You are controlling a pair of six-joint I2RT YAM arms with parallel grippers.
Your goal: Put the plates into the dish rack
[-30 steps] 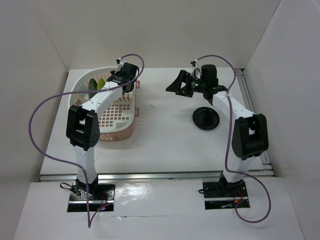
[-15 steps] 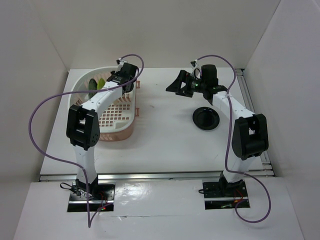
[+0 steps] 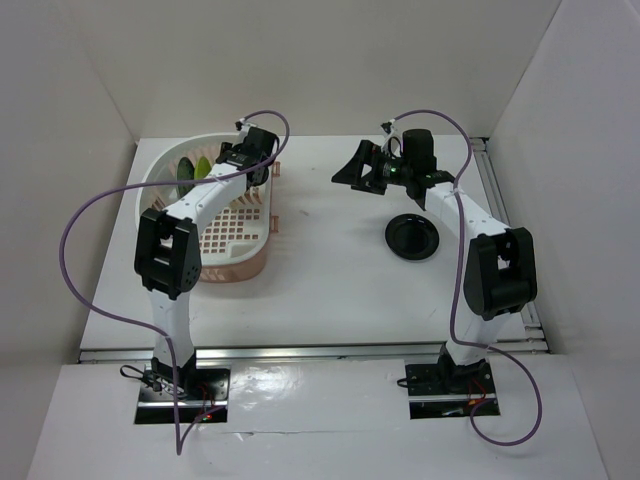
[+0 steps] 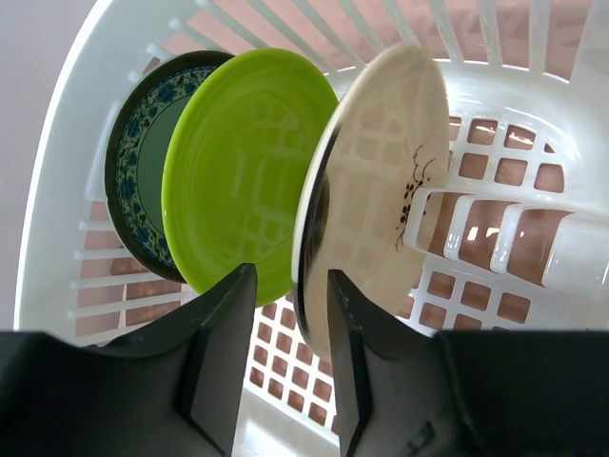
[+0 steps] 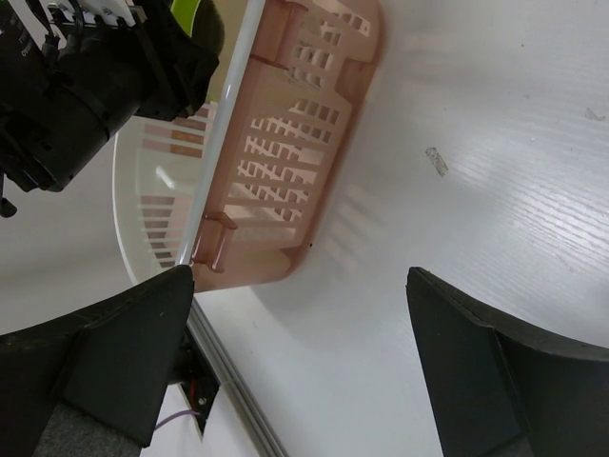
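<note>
Centre-right of frame: black plate (image 3: 412,237) flat on counter (image 3: 330,280), just below R hand (image 3: 348,168), gaping wide, empty; R arm nearer.

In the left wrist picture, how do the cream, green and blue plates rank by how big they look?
1. Cream plate: tallest, though nearest the camera.
2. Lime green plate: close behind, slightly broader.
3. Blue patterned plate: smallest showing, mostly hidden behind the green one.
True sizes may well match.

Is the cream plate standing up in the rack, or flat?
Standing on edge: the cream plate sits in the dish rack beside the green plate, slightly tilted.
</note>
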